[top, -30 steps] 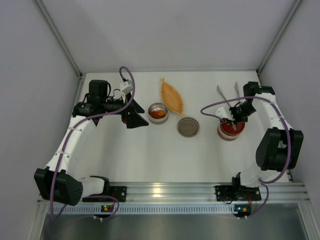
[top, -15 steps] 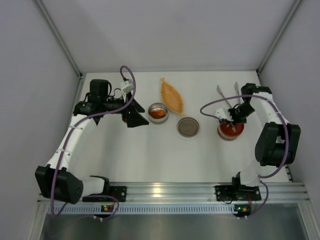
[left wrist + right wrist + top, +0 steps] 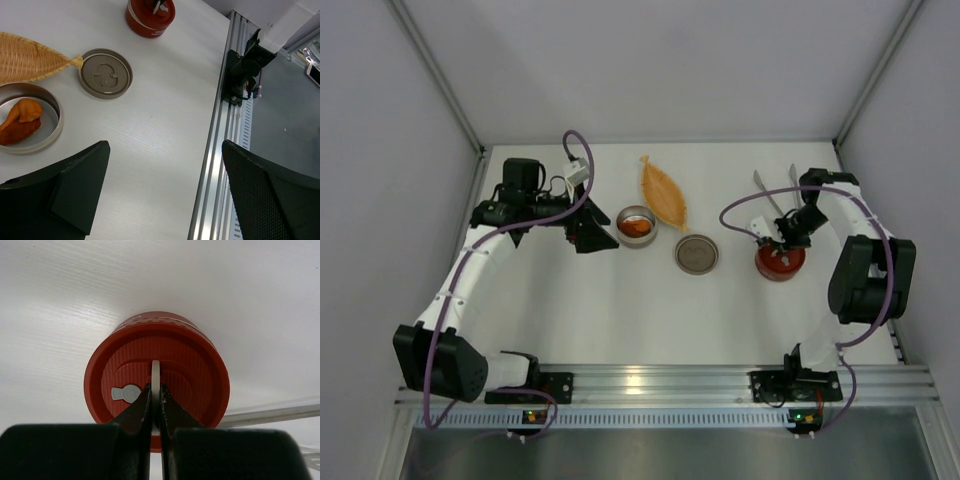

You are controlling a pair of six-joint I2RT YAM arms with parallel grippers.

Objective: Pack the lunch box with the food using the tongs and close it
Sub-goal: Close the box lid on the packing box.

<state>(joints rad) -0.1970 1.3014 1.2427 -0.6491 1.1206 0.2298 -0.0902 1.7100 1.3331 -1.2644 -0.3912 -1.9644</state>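
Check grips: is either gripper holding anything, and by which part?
Right gripper is shut on the thin white handle standing up on the red lid, pinching it edge-on. Left gripper is open and holds nothing.

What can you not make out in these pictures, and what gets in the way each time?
- Inside of the red pot: every view, its lid is on, pinched by the right gripper.
- Tongs: top view, partly under the right arm; right wrist view, cut off by the right edge.
- Food in the tin: top view, too small to count; left wrist view, tin cut by the left edge.
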